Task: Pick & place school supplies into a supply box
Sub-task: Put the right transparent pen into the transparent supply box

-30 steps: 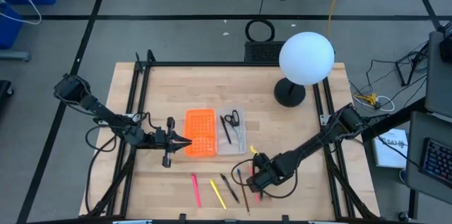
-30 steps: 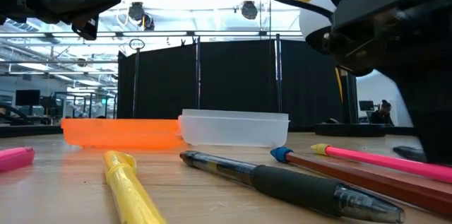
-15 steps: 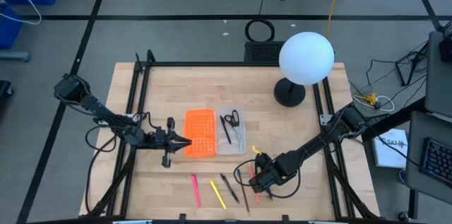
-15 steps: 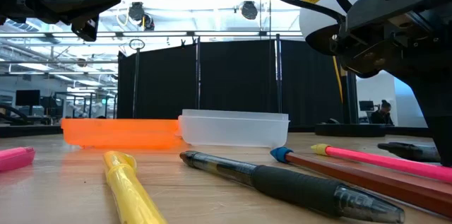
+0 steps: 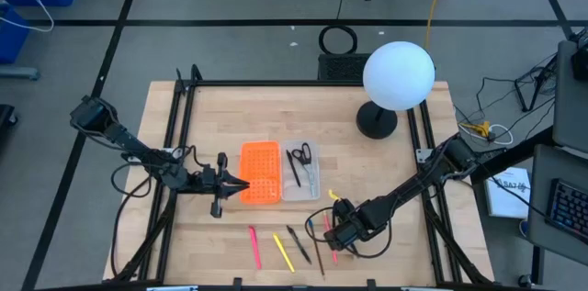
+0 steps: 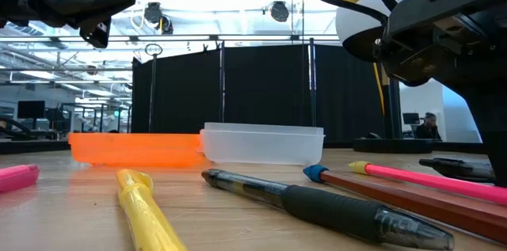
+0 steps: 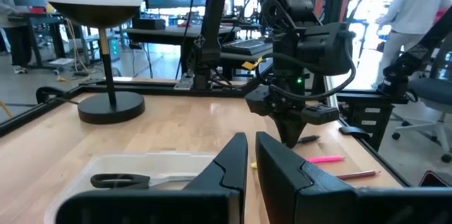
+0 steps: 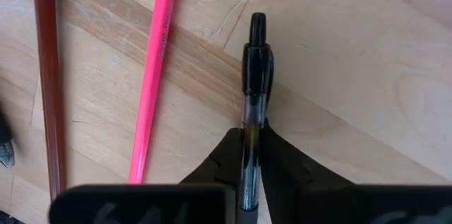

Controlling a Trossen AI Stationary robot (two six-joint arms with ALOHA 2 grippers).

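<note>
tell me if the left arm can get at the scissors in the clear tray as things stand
Probably yes. The left tool sits shut at the orange panel's edge, with the scissors lying uncovered in the clear tray just beyond. Nothing stands between them; the right tool is off by the loose pens.

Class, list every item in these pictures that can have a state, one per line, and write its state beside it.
supply box: open, both halves flat on the table.
scissors: closed, lying in the clear half.
black pen: gripped by the right gripper, low over the table.
right gripper: shut on the black pen.
left gripper: shut, empty, at the orange half.
pink pencil: lying loose on the table.
lamp: upright.
</note>
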